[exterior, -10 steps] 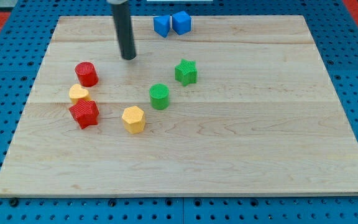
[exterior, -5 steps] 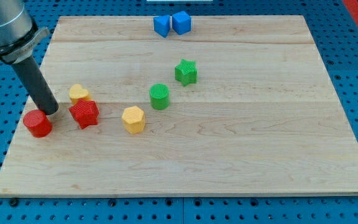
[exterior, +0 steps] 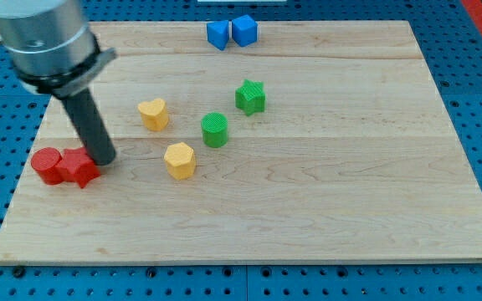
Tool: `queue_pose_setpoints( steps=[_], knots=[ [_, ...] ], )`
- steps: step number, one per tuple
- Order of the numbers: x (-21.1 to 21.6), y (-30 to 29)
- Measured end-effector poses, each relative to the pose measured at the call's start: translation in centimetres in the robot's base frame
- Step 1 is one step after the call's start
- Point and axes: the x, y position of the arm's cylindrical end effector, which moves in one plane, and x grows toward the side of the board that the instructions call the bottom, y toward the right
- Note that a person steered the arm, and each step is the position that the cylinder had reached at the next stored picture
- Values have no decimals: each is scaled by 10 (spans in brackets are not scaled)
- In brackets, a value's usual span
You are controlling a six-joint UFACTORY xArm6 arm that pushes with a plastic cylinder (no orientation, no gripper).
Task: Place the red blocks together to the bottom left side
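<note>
Wooden desk point(exterior: 308, 217): my tip point(exterior: 105, 159) is pressed against the red star block point(exterior: 79, 168), which touches the red round block point(exterior: 47, 165). No jaws exist. Nearly done.

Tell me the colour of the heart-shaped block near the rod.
Yellow: the heart-shaped block sits to the upper right of my tip, clear in the camera view.
</note>
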Motion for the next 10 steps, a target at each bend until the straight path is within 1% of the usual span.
queue_pose_setpoints(
  steps=[1, 2, 3, 4, 5, 6, 7, 9, 10],
  knots=[
    [-30, -9],
    [-1, -28],
    [30, -28],
    [-13, -28],
    [-14, -107],
    [7, -89],
    [20, -52],
    [20, -52],
    [20, -30]
  ],
)
